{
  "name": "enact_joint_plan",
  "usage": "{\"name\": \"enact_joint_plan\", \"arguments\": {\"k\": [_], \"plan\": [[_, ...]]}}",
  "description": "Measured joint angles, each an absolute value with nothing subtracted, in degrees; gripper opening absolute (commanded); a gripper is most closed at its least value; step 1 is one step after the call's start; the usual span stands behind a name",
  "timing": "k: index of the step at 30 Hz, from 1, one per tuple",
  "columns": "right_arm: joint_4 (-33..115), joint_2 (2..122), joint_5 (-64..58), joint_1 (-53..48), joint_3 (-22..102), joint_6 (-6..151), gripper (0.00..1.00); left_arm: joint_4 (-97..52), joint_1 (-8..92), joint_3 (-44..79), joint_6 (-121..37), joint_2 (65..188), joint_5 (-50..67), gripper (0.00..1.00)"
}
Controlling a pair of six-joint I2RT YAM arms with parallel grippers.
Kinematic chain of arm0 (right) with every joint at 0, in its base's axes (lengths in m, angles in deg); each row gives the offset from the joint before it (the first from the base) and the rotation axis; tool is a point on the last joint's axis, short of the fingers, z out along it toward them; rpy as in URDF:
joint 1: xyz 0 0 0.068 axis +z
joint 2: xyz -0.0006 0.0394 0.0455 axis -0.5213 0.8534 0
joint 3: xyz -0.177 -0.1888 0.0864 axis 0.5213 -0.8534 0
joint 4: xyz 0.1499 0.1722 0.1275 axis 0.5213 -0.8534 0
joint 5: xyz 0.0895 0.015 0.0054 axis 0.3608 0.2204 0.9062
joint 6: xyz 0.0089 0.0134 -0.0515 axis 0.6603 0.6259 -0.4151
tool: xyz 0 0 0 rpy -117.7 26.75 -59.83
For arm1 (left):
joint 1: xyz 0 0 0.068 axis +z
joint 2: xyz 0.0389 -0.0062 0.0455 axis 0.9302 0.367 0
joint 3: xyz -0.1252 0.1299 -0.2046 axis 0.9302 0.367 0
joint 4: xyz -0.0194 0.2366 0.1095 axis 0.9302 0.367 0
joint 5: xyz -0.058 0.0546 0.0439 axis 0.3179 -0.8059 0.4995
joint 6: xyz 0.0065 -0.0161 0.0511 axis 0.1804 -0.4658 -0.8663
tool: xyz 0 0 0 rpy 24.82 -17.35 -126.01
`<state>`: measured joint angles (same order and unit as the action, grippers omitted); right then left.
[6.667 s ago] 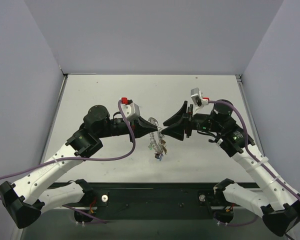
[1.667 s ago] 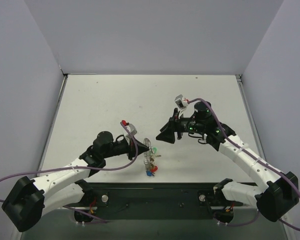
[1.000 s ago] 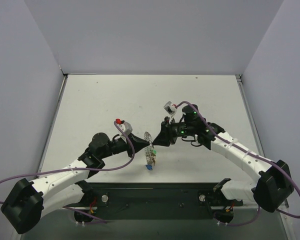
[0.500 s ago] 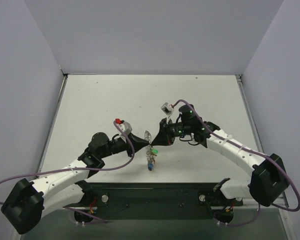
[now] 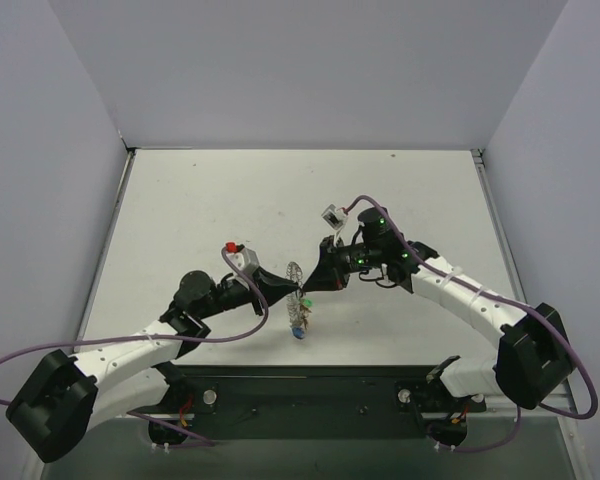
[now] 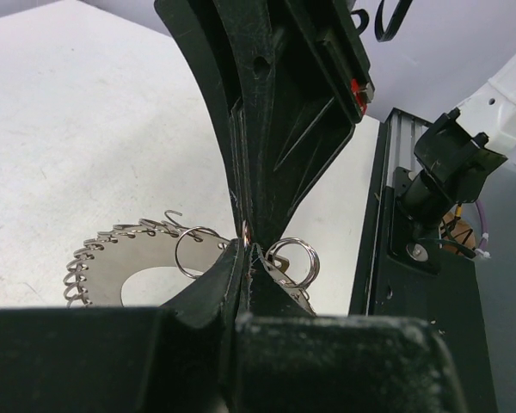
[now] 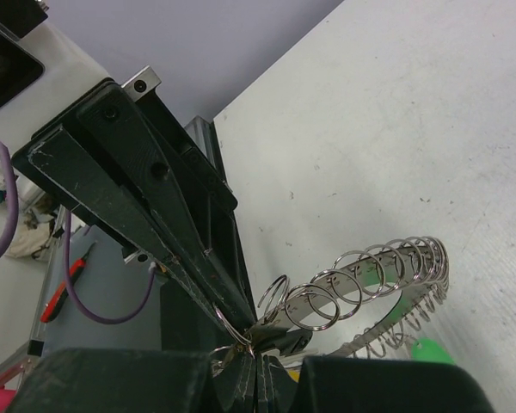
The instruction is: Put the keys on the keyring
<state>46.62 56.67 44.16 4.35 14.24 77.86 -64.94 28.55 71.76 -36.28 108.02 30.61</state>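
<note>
**Top external view.**
- Table (image 5: 210, 200): pale, walled on three sides.
- Left gripper (image 5: 283, 287): reaches in from the near left. Fingers together, pinching the rim of the keyring (image 5: 296, 284).
- Keyring: stands on edge between the two grippers, near the table's middle and toward its near edge.
- Right gripper (image 5: 318, 280): comes in from the right. Its tips are at the keyring's other side, nose to nose with the left gripper.
- Keys (image 5: 300, 325): a small cluster just on the near side of the keyring. A green head and a blue head can be made out; the rest is too small to tell.

**Left wrist view.**
- Left gripper (image 6: 245, 258): fingers pressed together at the bottom of the frame.
- Right gripper (image 6: 243, 225): descends from the top, fingers together, tips touching or all but touching the left tips.
- Keyring (image 6: 103, 271): silvery hoop with a toothed rim, lying to the left of the joined tips, with its edge running in to them.
- Small split rings (image 6: 294, 258): beside the tips, on both sides.
- Black rail (image 6: 387, 224): along the table's edge at the right.

**Right wrist view.**
- Right gripper (image 7: 251, 366): fingers closed flat against each other. Whether anything is caught between them cannot be told.
- Left gripper (image 7: 237, 327): enters from the upper left, fingers shut, tips meeting the right tips at a small wire ring.
- Keyring (image 7: 361, 284): arcs away to the right, carrying a row of split rings.
- Green key head (image 7: 427, 351): below the keyring's arc.
</note>
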Motion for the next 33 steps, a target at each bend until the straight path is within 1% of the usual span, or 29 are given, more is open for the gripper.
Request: {"name": "enact_joint_plan", "arguments": {"k": [9,17,19,24,26,28,29,30,32,33], "plan": [[47.8,57.6,49.5,3.4,14.2,78.1,0.0,-79.6,28.9,75.6,-35.2,111.8,33.2,0.0],[47.7,57.7,55.0,3.1,14.2,78.6,0.0,-84.8,28.9,75.9,-34.7,112.7,38.1,0.0],[47.5,57.7,56.1,3.1,14.2,78.8,0.07,-85.6,28.9,75.8,-34.6,113.0,39.3,0.0],[47.4,57.6,58.0,3.0,14.2,79.3,0.15,-88.5,28.7,74.9,-33.0,114.9,41.5,0.0],[47.4,57.6,58.2,3.0,13.9,79.3,0.16,-89.9,28.7,74.3,-31.8,116.2,42.2,0.0],[47.3,57.6,58.4,2.9,13.5,79.3,0.21,-90.5,28.7,73.8,-30.8,117.1,43.0,0.0],[47.2,57.6,58.5,2.9,13.4,79.3,0.23,-90.7,28.7,73.7,-30.4,117.4,43.2,0.0],[47.0,57.6,58.5,2.8,13.3,79.3,0.28,-90.7,28.6,73.6,-30.2,117.6,43.4,0.0],[46.7,57.5,58.4,2.7,13.0,79.0,0.32,-90.8,28.4,73.4,-29.8,117.7,43.9,0.0],[46.5,57.3,58.4,2.7,12.9,78.8,0.37,-91.0,28.3,73.3,-29.7,117.7,44.1,0.0]]}}
